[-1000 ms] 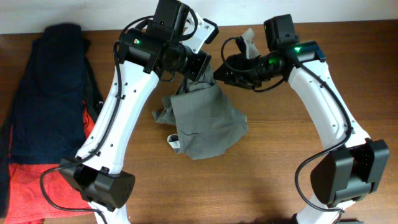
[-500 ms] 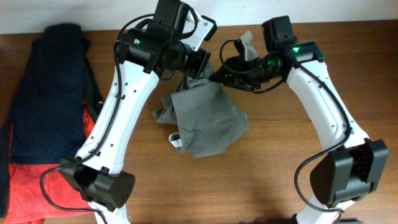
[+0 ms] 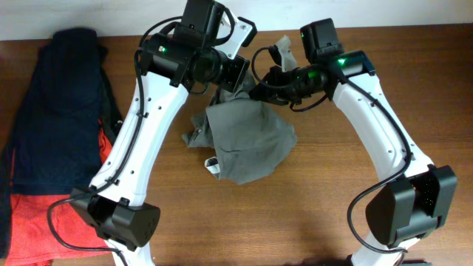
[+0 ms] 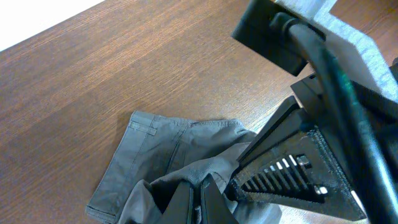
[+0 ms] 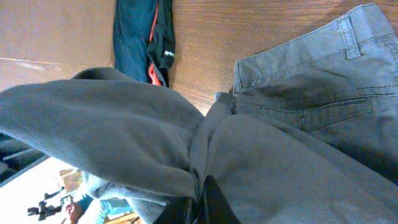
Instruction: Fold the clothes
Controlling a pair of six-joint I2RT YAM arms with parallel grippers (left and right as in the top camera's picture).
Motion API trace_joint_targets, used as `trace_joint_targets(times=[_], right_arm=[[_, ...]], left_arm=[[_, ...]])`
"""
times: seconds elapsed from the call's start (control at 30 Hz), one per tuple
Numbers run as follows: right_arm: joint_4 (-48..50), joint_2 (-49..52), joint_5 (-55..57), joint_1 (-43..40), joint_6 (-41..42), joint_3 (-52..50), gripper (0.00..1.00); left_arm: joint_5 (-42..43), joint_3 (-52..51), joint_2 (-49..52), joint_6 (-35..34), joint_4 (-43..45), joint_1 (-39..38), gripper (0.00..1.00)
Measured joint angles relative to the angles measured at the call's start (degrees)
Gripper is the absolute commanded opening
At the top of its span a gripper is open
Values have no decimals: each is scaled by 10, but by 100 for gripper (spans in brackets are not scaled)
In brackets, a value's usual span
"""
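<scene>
Two garments lie at the left of the worktop (image 3: 295, 214): a navy garment (image 3: 63, 111) and, at its near end, an orange-red garment (image 3: 41, 222). Neither belongs to the task.

The left fingers (image 4: 199, 200) are pressed together, pinching a fold of the shorts (image 3: 247, 144). The shorts sit mid-worktop, between the two arms and well apart from the garments at the left. Their far end is gathered and raised at the fingers. The rest lies crumpled on the wood, with the waistband (image 5: 298, 53) flat. The long axis runs from the pinch at the far side towards the arm bases.

The right fingers (image 5: 200, 202) are also closed on grey cloth, just beside the left fingers. The two pinch points are nearly touching, so neither arm is nearer.

Judgement: no fold is made yet. With both grips at one spot, the cloth hangs bunched. The coming move calls for the left grip to open and leave the cloth to the right one.

No container is in view.
</scene>
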Motion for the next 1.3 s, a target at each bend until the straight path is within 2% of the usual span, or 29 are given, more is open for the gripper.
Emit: trace_joint_targets(times=[0.17,0.33,0.43,0.63,0.73,1.0,1.03,1.13,1.3], right_arm=[[6,0,-22,-24,0,0,4],[-16,0,-75,-104,-14,13,4],[-41,5,-113,-170,-29,36,4],[-127,7,-61,-322,-75,96,4],[-136,7,-50,-332,-91,126,4],[-163,7,-14,-269,-113,130,4],[-164,7,-10,-260,-115,130,4],[-165,7,-5,-241,-118,130,4],[-175,7,-3,-235,-120,130,4]], left_arm=[[0,0,3,-2,-2,22,0],[-12,-2,11,-7,1,52,0],[34,-2,12,-26,13,103,0],[-43,20,13,-51,27,274,0],[-51,39,13,-56,26,292,0],[-18,42,13,-56,20,232,1],[-14,42,13,-55,18,220,5],[19,42,13,-42,8,183,25],[80,42,26,14,7,136,56]])
